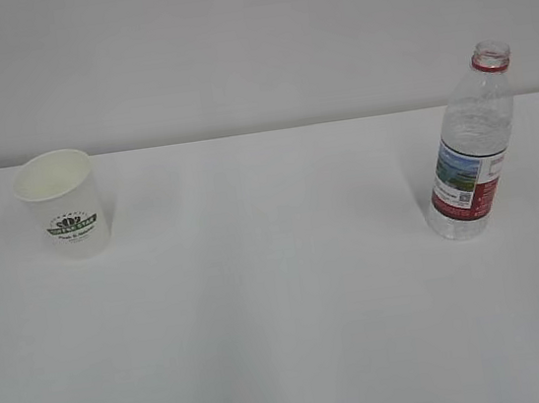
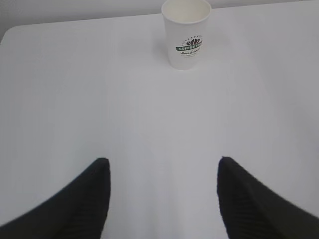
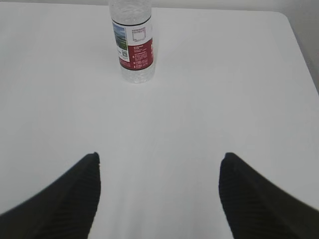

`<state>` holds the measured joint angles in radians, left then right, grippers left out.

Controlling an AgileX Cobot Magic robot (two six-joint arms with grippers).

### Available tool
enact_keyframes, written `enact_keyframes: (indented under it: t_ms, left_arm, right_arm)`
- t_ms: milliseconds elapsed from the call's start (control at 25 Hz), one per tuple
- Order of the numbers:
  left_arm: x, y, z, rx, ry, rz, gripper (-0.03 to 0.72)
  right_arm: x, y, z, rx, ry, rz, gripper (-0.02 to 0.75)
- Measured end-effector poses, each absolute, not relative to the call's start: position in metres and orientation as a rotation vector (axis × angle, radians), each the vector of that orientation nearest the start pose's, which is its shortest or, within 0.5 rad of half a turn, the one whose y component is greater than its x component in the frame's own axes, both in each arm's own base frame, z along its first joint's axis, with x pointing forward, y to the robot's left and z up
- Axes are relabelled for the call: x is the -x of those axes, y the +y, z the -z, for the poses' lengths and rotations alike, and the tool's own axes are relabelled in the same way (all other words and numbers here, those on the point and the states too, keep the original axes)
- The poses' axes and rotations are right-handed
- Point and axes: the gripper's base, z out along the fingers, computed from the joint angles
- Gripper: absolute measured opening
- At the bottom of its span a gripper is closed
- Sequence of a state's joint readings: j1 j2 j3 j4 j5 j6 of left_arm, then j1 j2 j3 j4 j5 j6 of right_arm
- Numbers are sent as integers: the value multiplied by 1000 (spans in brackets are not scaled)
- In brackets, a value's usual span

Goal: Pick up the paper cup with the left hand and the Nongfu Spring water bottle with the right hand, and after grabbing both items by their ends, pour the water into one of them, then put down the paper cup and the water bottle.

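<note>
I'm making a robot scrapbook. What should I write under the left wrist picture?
Open left pincer hovers over the white table, facing an upright paper cup with a green logo.

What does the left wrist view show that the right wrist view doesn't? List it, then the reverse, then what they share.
Only the left wrist view: the paper cup, upright with its green logo facing the camera, ahead of the open left gripper and right of its centreline.

Only the right wrist view: the water bottle, standing with its top cut off by the frame, ahead of the open right gripper and left of its centreline.

Both: the white table, two dark fingers spread wide at the bottom edge, nothing between them.
</note>
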<state>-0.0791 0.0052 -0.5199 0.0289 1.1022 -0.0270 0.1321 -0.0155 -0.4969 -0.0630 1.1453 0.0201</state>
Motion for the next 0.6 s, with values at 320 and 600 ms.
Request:
enact_keyframes:
  t_ms: [320, 600]
  left_arm:
    - [8, 3, -279, -52, 2070, 30, 485]
    - [10, 3, -281, -51, 2075, 30, 485]
  right_arm:
    - [10, -6, -270, 112, 2112, -17, 557]
    - [14, -6, -279, 131, 2078, -22, 556]
